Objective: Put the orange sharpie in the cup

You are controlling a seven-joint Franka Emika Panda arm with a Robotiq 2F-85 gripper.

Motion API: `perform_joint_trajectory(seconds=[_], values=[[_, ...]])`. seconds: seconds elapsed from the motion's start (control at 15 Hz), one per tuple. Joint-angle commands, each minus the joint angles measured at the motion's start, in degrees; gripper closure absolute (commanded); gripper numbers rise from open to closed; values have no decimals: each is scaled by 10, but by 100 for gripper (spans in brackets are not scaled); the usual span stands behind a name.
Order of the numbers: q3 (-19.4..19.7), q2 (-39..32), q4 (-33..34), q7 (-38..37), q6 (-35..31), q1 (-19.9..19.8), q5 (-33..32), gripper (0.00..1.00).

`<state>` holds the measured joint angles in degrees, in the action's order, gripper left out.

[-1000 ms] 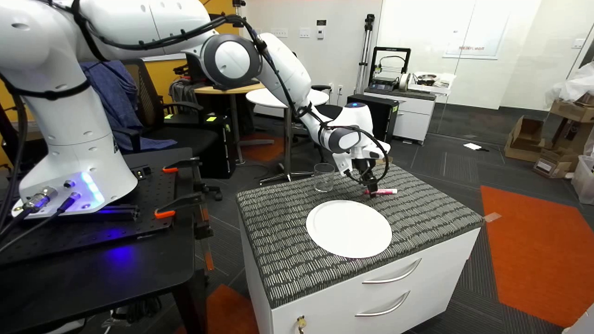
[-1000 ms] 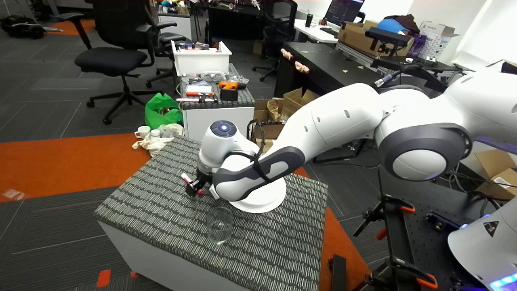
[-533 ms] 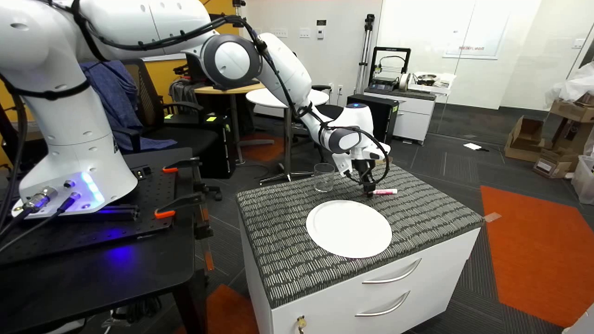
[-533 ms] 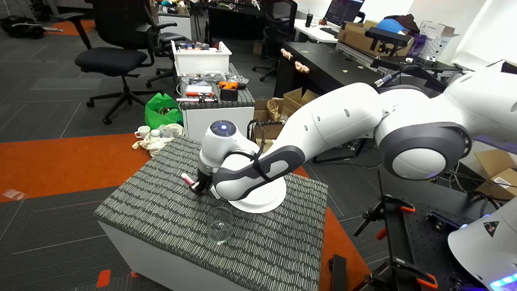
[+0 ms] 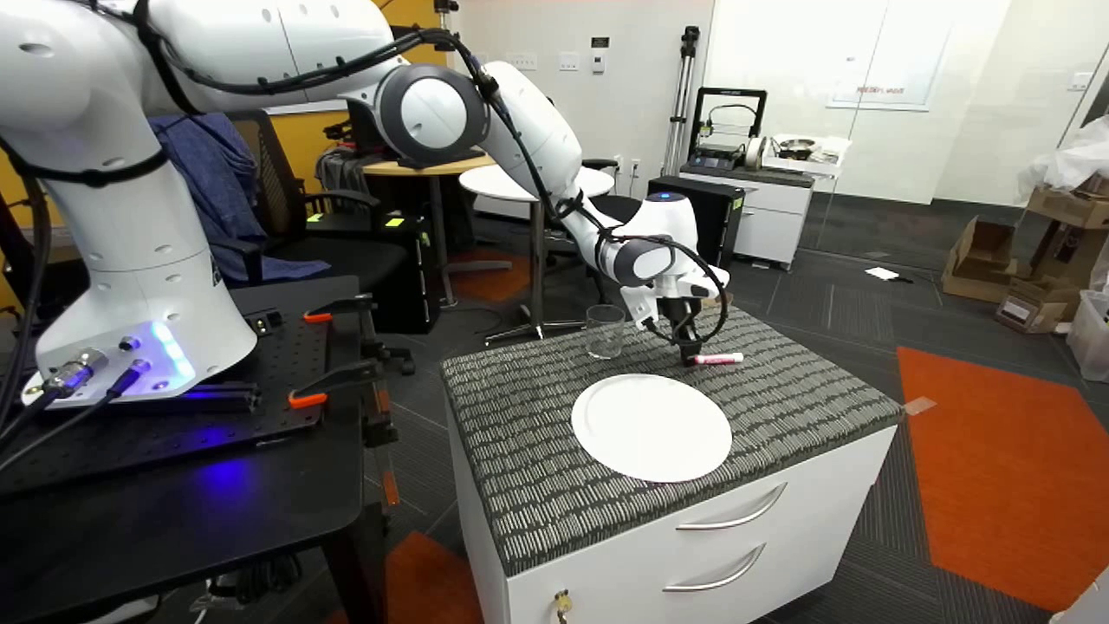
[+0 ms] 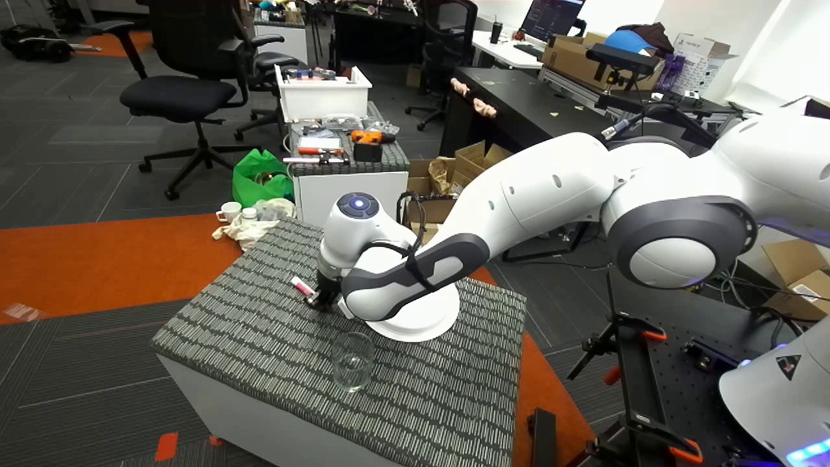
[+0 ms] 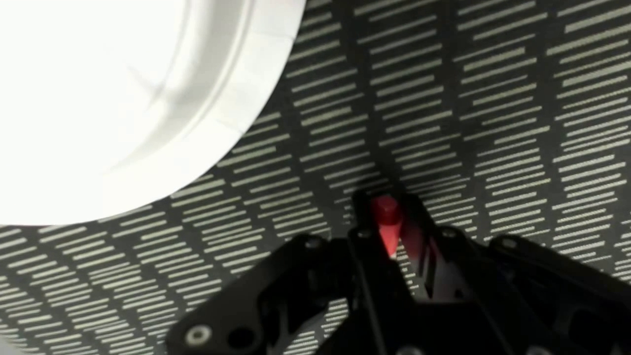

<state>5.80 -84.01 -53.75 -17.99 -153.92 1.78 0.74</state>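
Pinching one end of the orange sharpie [image 7: 387, 212] between my fingers [image 7: 364, 214] | sharpie low at the striped cabinet top [image 5: 806, 390], whether touching it I cannot tell | cup [image 6: 353, 361] upright, apart from the sharpie | white plate [image 5: 651, 428] near, also apart

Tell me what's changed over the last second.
The gripper has closed on one end of the sharpie, its visible fingertip shifting slightly toward the robot base. The cup and plate stayed put.
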Motion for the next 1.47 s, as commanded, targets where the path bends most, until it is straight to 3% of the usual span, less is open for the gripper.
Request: perform_joint_trajectory(seconds=[0.0, 0.53, 0.87, 1.4], values=[[24, 0, 7, -14, 7, 14, -4, 95], [131, 13, -32, -88, -26, 78, -21, 95], [127, 59, -109, -45, -42, 94, -15, 95], [156, 171, -290, -47, -74, 137, -19, 95]])
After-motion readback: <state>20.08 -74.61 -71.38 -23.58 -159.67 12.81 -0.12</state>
